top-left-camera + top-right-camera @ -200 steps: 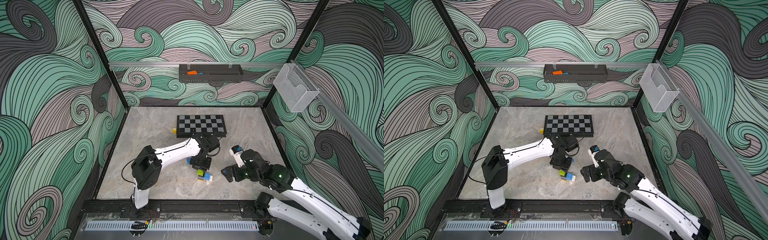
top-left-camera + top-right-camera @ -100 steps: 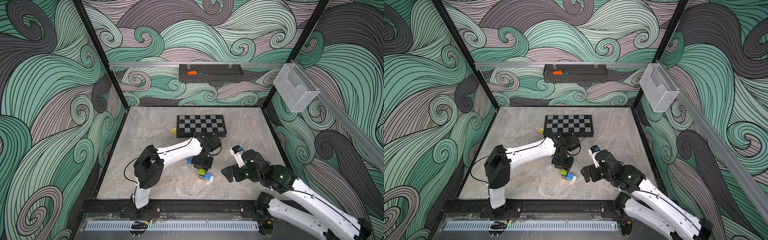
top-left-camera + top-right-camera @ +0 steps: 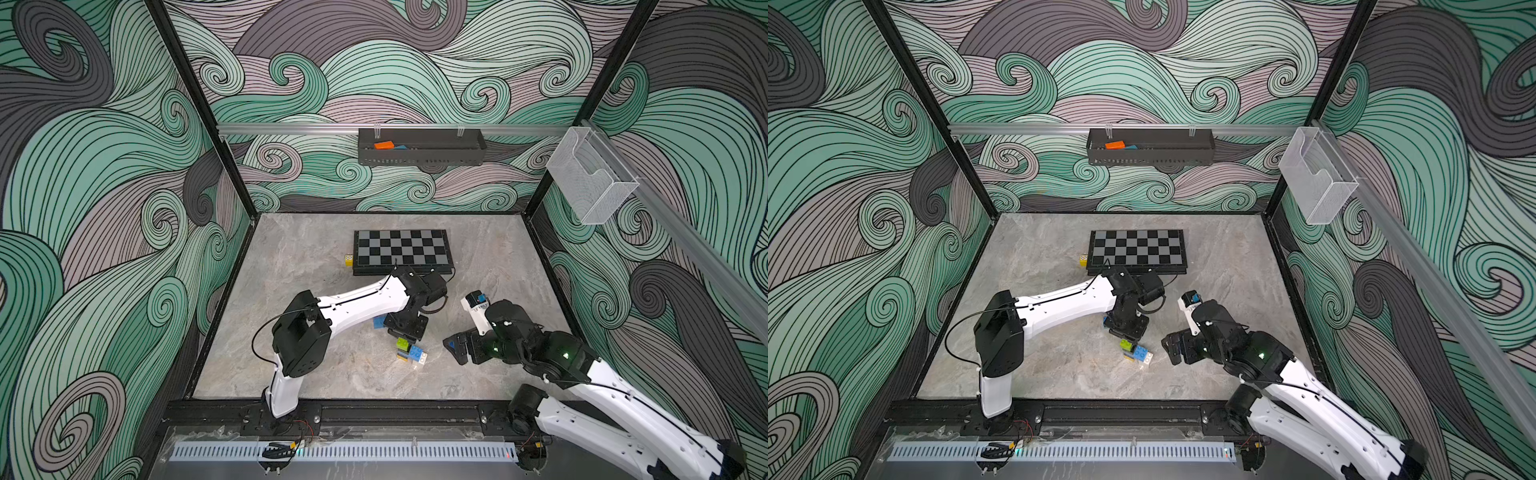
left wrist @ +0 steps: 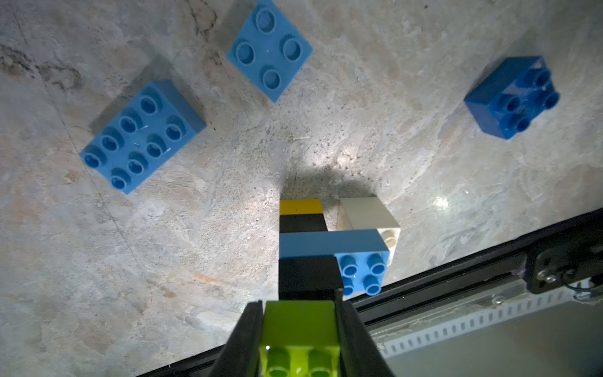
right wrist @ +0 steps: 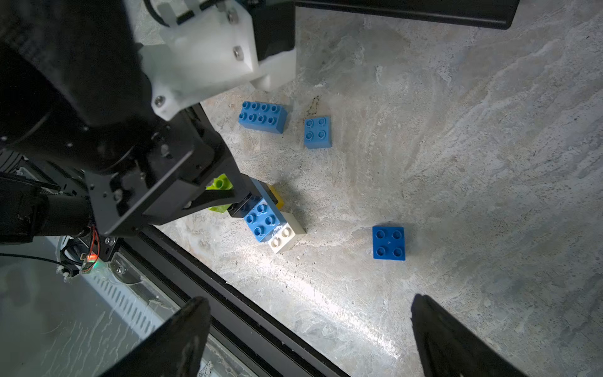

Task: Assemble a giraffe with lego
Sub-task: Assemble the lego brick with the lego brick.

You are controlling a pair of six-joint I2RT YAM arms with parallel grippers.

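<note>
Where a grey marbled table point(image 3: 332, 374) meets walls printed with teal and grey swirls, a black tray point(image 3: 422, 156) hangs on the back rail holding an orange block point(image 3: 383, 145), and a clear holder point(image 3: 590, 178) hangs on the side wall. A chessboard point(image 3: 401, 249) lies behind the left gripper point(image 3: 404, 337), with a yellow die point(image 3: 349, 260) just beside the board. The left gripper is clamped on the green brick point(image 4: 300, 326) topping the giraffe point(image 3: 413, 354), which stands on the table directly below it. Three loose blue bricks point(image 4: 143, 135) lie apart on the table past that gripper. The right gripper point(image 5: 308, 303), jaws spread wide and holding nothing, hovers near the giraffe. Compared with a second ago, the elbow of the left arm point(image 3: 357, 305) has edged slightly to the right, as have the left gripper and the giraffe; the right gripper has not moved.
</note>
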